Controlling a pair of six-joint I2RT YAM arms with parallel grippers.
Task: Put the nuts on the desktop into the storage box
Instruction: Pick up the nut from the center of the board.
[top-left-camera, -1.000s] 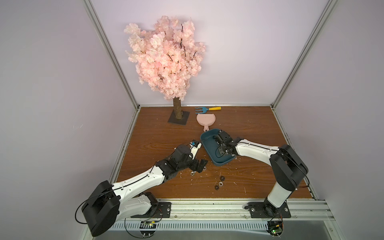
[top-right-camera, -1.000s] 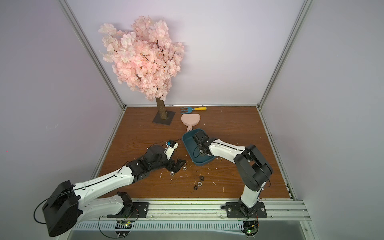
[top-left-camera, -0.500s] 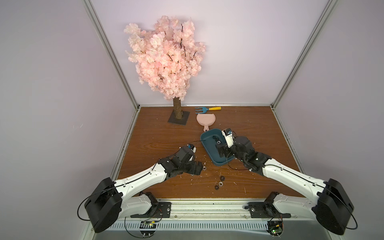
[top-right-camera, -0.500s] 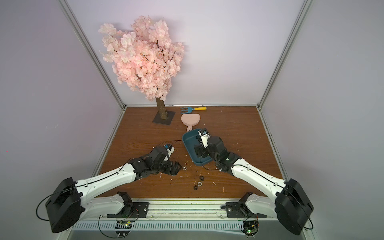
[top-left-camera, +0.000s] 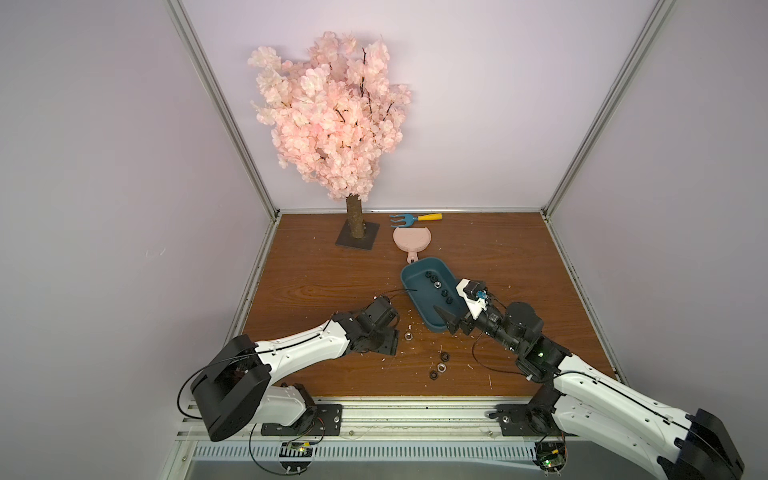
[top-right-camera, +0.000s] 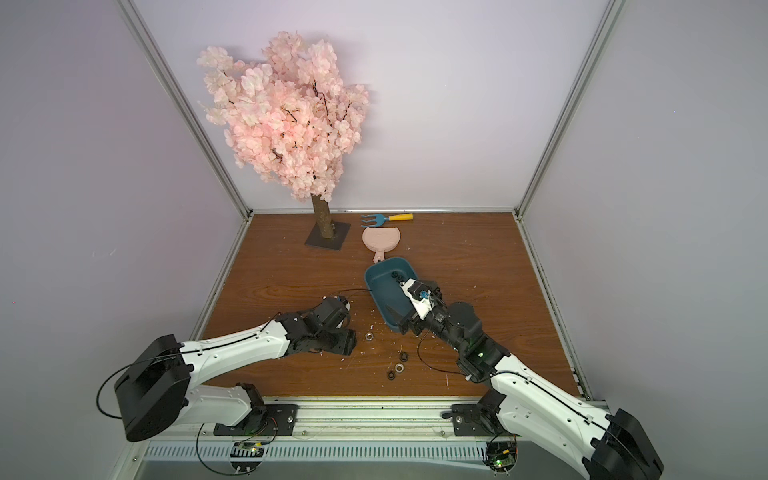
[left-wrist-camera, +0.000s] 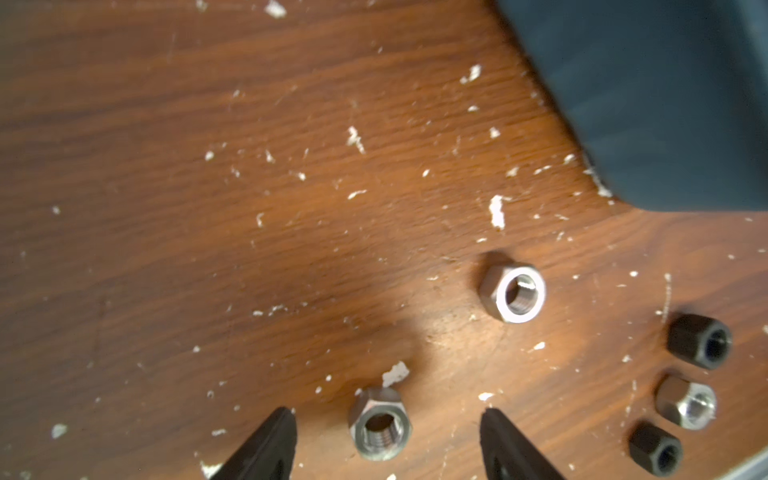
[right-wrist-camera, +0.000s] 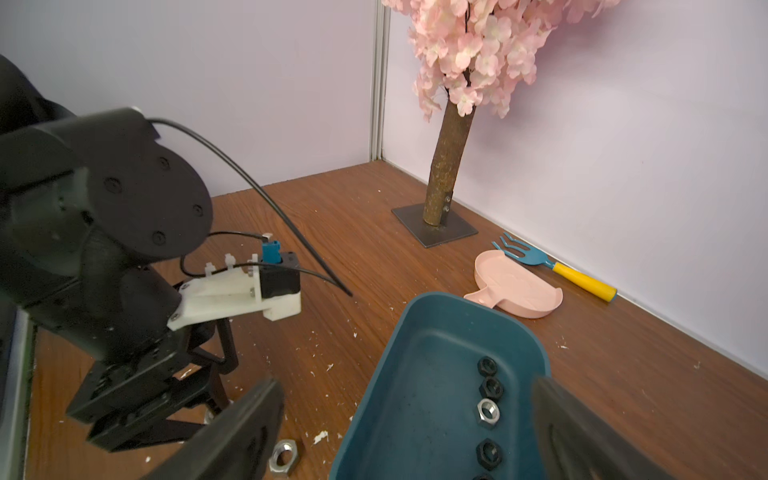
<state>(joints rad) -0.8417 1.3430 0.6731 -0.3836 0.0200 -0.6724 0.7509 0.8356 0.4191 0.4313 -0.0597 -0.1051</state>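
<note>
Flecked brown desktop with silver and black hexagonal nuts

Set high above the front edge, side by side, tilted down toward the back wall; in both top views the whole counter and the tree, nearly alike. Left wrist: very close over the counter, looking steeply down past the left hand onto nuts and a corner of the storage box. Right wrist: low above the storage box, past the right hand, facing the tree's corner; storage box and tree shared with the top views.
</note>
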